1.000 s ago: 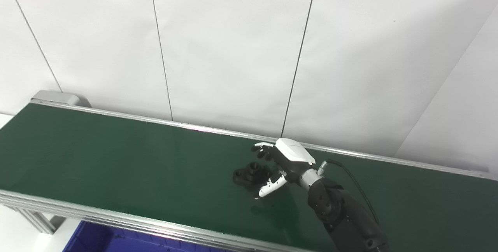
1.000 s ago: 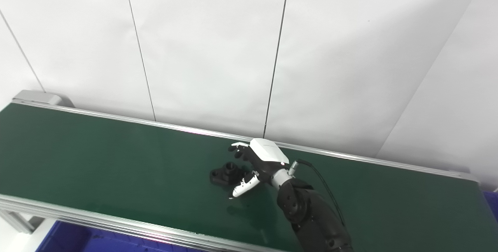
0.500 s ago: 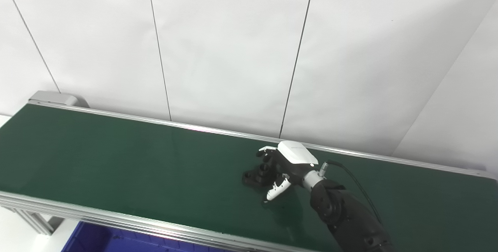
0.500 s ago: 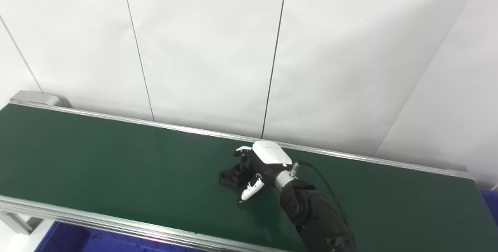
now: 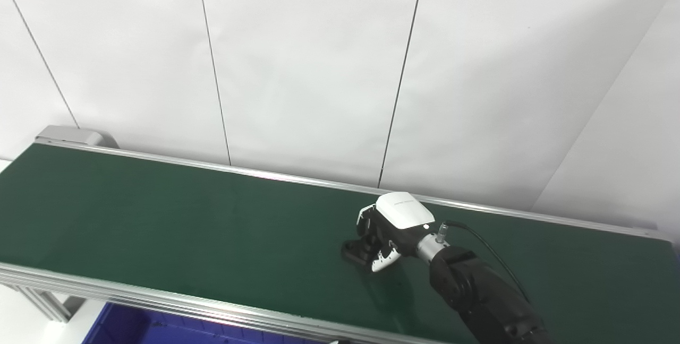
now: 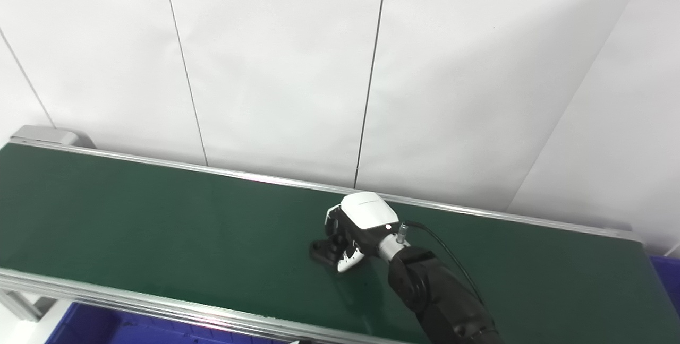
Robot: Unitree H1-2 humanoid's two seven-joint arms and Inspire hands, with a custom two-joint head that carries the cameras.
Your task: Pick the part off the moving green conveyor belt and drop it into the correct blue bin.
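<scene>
A small black part (image 5: 355, 251) lies on the green conveyor belt (image 5: 159, 216), right of the middle. My right hand (image 5: 390, 224) reaches in from the lower right and has its fingers and thumb closed around the part, which still rests on the belt. Only the part's left end shows past the fingers; it also shows in the right eye view (image 6: 322, 252). A blue bin (image 5: 154, 328) shows below the belt's near edge at the bottom left. Only the tip of my left hand is in view, at the bottom edge near the middle.
The belt has silver rails along its near edge (image 5: 133, 296) and far edge (image 5: 265, 175). A white panelled wall (image 5: 319, 68) stands close behind it. A sliver of another blue bin (image 6: 670, 275) shows past the belt's right end.
The part rode the belt rightward into my right hand. The fingers and thumb, spread apart one second ago, have closed around it. The camera shifted slightly.
</scene>
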